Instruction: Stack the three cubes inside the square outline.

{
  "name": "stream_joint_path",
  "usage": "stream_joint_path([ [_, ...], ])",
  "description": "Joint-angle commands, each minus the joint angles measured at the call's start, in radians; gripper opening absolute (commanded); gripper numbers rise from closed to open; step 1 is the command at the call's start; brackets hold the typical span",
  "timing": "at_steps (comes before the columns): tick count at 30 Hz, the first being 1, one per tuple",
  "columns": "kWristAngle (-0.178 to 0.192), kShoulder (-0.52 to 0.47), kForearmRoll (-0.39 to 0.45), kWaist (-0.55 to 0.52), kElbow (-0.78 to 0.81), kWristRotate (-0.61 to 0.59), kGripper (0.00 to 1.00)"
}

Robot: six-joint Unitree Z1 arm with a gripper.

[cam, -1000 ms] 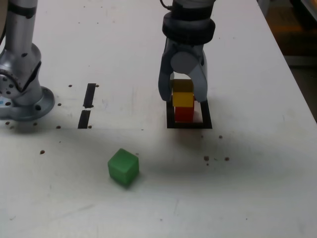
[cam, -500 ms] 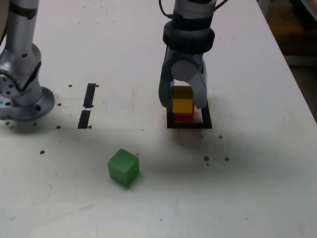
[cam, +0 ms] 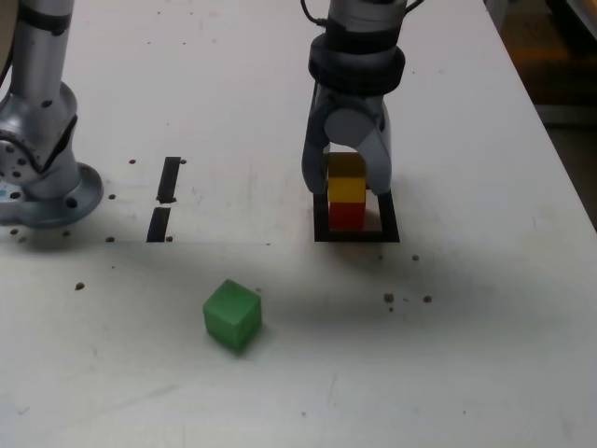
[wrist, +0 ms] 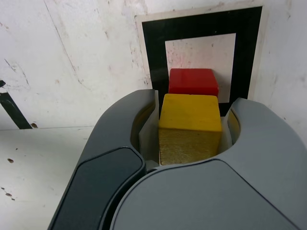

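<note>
My gripper (cam: 347,182) is opening around the yellow cube (cam: 347,189), which sits loosely between the two fingers (wrist: 120,139). The yellow cube (wrist: 189,124) is directly over the red cube (cam: 347,215), and I cannot tell whether they touch. The red cube (wrist: 193,81) sits inside the square outline (cam: 357,234) of black tape, toward one side of its white centre (wrist: 153,48). The green cube (cam: 232,315) lies alone on the white table, toward the exterior view's lower left, well away from the gripper.
The arm's grey base (cam: 37,140) stands at the exterior view's left edge. Two short black tape strips (cam: 169,177) (cam: 159,224) lie between it and the outline. The table's edge (cam: 560,159) runs down the exterior view's right.
The gripper with the yellow cube dipped a little toward the red cube. Its grip has loosened, and the green cube has not moved.
</note>
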Motion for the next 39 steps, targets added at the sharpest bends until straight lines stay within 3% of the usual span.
stream_joint_path([
  [1,0.006,-0.009,0.0,0.003,-0.009,0.0,0.39],
  [4,0.009,-0.01,-0.001,0.003,-0.009,0.002,0.5],
  [11,0.003,-0.016,-0.008,0.003,-0.001,0.013,0.86],
  [13,0.003,-0.018,-0.008,0.003,0.003,0.014,0.9],
  [20,0.02,-0.058,0.005,0.003,0.017,0.012,0.96],
  [27,0.049,-0.197,0.021,-0.021,0.075,0.01,0.98],
  [33,0.072,-0.309,0.026,-0.109,0.156,0.023,1.0],
  [39,0.065,-0.359,0.034,-0.23,0.23,0.045,1.0],
])
